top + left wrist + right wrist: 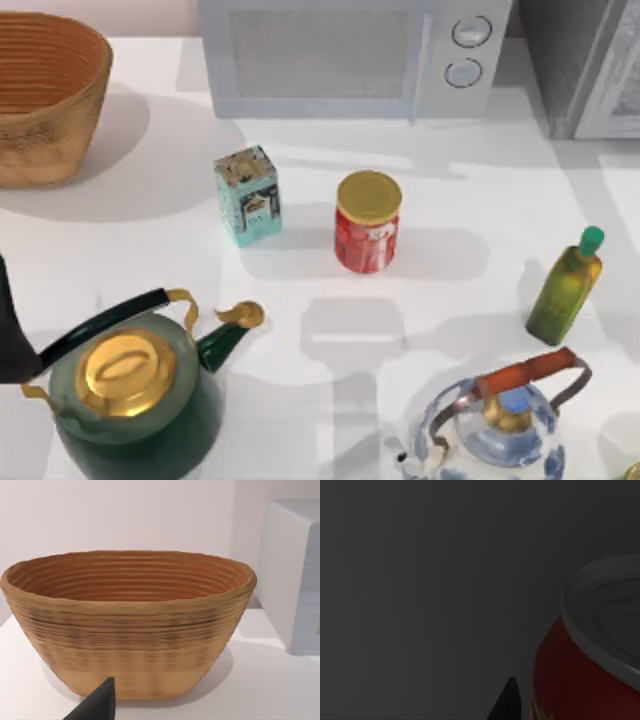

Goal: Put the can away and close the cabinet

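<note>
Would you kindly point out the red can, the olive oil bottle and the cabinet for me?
Red can [367,236]: top view, on its red label side below the gold lid.
Olive oil bottle [563,295]: top view, on its green body.
Cabinet [570,60]: top view, on its speckled dark-grey face.

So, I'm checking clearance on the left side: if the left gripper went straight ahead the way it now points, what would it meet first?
Most likely the woven basket: it stands squarely ahead in the left wrist view, on the white table. How far off is unclear.
</note>
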You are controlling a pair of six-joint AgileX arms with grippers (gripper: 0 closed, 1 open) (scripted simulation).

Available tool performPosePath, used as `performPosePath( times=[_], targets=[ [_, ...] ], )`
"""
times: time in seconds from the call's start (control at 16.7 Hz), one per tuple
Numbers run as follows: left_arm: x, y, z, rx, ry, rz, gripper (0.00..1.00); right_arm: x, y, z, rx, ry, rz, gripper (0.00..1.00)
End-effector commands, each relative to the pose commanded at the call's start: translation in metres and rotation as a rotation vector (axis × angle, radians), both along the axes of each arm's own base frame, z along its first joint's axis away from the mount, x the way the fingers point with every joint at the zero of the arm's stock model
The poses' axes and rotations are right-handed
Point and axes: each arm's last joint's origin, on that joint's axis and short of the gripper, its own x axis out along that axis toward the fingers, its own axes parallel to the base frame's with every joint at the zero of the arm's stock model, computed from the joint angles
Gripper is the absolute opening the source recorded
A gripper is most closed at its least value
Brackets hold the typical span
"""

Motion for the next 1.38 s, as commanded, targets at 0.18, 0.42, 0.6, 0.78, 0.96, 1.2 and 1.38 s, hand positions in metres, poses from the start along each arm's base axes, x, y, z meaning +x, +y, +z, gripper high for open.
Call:
performPosePath(
  times=[0.18,0.42,0.6,0.78,0.96,1.2,1.38],
  targets=[
    [0.0000,0.0000,0.0000,0.000,0.000,0.000,1.00,0.0000,0.0000,0.0000,0.000,0.000,0.000,0.38],
    [0.0000,0.0000,0.0000,0.000,0.000,0.000,1.00,0.0000,0.0000,0.0000,0.000,0.000,0.000,0.68],
    [0.0000,0.0000,0.0000,0.000,0.000,0.000,1.00,0.0000,0.0000,0.0000,0.000,0.000,0.000,0.90],
    [0.0000,0.0000,0.0000,0.000,0.000,0.000,1.00,0.0000,0.0000,0.0000,0.000,0.000,0.000,1.00],
    [0.0000,0.0000,0.0000,0.000,0.000,0.000,1.00,0.0000,0.0000,0.0000,0.000,0.000,0.000,1.00],
    [0.0000,0.0000,0.0000,0.000,0.000,0.000,1.00,-0.0001,0.0009,0.0000,0.000,0.000,0.002,1.00],
    [0.0000,0.0000,0.0000,0.000,0.000,0.000,1.00,-0.0028,-0.0011,0.0009,0.001,0.003,-0.003,1.00]
  ],
)
